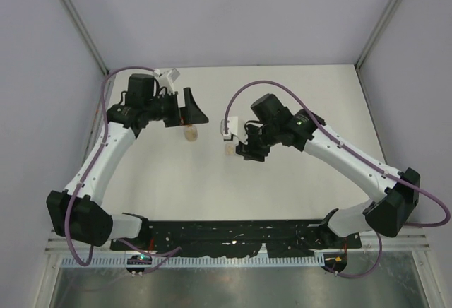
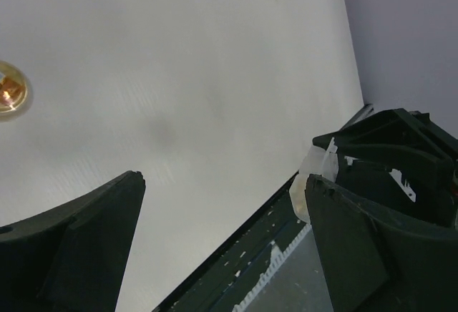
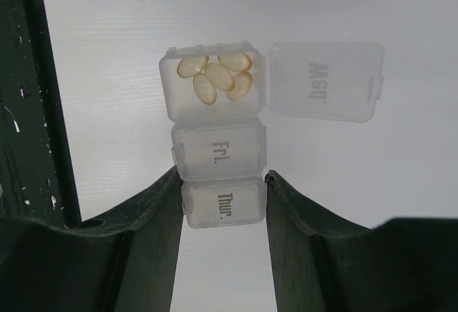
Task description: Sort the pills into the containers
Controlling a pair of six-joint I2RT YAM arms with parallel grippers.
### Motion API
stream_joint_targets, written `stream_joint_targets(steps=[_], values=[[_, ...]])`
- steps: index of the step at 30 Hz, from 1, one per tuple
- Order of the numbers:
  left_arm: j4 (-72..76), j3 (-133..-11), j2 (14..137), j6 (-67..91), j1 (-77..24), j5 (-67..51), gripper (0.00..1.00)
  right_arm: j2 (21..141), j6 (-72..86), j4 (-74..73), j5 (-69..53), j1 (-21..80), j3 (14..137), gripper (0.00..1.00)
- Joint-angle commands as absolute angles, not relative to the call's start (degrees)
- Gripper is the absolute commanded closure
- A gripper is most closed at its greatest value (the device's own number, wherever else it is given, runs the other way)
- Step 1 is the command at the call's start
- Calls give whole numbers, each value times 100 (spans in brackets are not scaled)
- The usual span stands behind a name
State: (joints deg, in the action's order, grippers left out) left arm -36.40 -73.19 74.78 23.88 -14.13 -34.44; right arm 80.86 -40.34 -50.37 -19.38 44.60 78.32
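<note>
While closed partway on the box [image 3: 218,151], gripped it with the right gripper [image 3: 223,176] by its two long sides, one finger [image 3: 154,219] flat against each. Pinched at the "Thur." cell, with the tips reaching up beside the "Fri." cell. Kept both of those cells shut. Carried a third cell at the end of the strip away from the jaws, open, with its clear lid [image 3: 322,83] marked "Wed" swung out sideways. Held five pale tan pills [image 3: 215,76] in that open cell, heaped together and touching. Seen from above, pointed left over the middle of the table [image 1: 282,96], box at the left end, open lid toward the far side. Held the box clear of the table.

Stood wide open at the left gripper [image 2: 225,183], with nothing between its fingers [image 2: 93,240]. Hung over the table just left of its middle, pointed right. Had an amber vial [image 1: 191,134] standing on the table just near of those fingers, apart from them. Lay left of the box, with bare table between the two. Showed orange inside the vial in the left wrist view, too small to make out single pills.

Farther out, ran back along white arms [image 1: 106,160] to black bases [image 1: 233,234] at the near edge, purple cables [image 1: 247,89] looped above each.
</note>
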Motion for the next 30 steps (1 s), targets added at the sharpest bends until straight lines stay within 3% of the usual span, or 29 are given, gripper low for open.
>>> stream_joint_targets(steps=[1, 16, 30], values=[[-3261, -7611, 7856, 3313, -1502, -4165, 2, 7761, -3850, -5142, -1916, 4552, 8095, 82], [-2804, -7480, 8771, 3621, -2171, -4825, 6, 7866, -3735, -5194, -1793, 4588, 8270, 85], [-2549, -7269, 8605, 3463, -2426, -5194, 7, 8112, -3639, -5133, -1406, 4570, 8288, 86]])
